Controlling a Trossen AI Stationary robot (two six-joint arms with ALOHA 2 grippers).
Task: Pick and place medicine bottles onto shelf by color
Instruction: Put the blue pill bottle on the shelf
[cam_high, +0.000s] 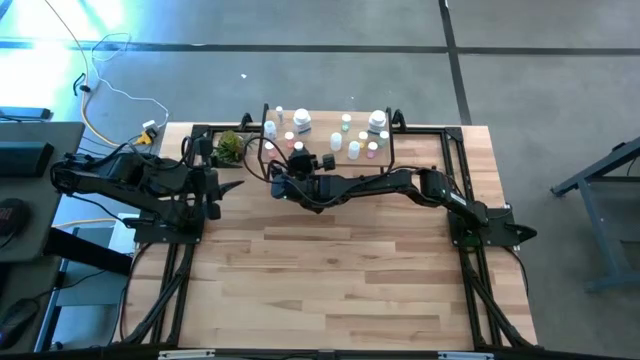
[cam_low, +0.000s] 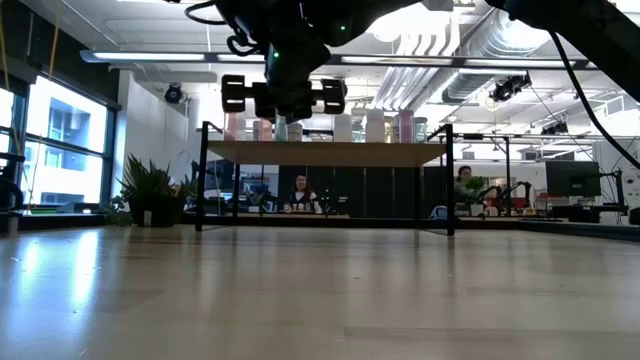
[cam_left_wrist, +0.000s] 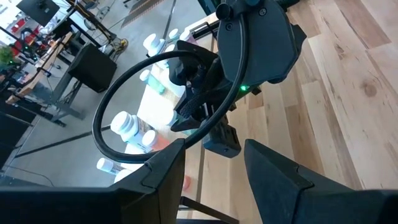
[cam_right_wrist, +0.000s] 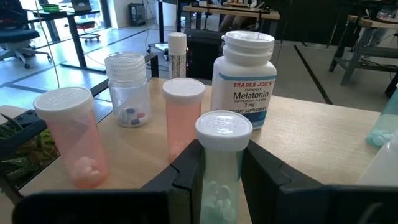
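- The left gripper (cam_high: 236, 186) waits at the table's left edge, near the plant (cam_high: 229, 146). Its fingers (cam_left_wrist: 168, 168) stand partly apart with nothing between them, and it points across at the other arm.
- The plant sits just off the shelf's left end and has no part in the task.
- The right gripper (cam_high: 283, 178) reaches from the right side across to the shelf's (cam_high: 320, 125) left part. It is clamped on a pale green bottle (cam_right_wrist: 221, 168) with a white cap, held upright between its fingers (cam_right_wrist: 186, 168).
- Step in hand, as I judge it: carrying this green bottle over the shelf to place it. The grasp is made and the release is not yet done.
- In the right wrist view, two pink bottles (cam_right_wrist: 70, 134) stand just ahead of the held one, with a clear jar (cam_right_wrist: 127, 87) and a white Melatonin bottle (cam_right_wrist: 244, 78) behind them. So the gripper hangs by the pink group, not by green.
- Farther right on the shelf, the high view shows pale green bottles (cam_high: 347, 124) among white ones (cam_high: 376, 121).
- The next move calls for releasing the bottle where it is, by the pink group. The fingers should part and lift clear without brushing the close neighbours.
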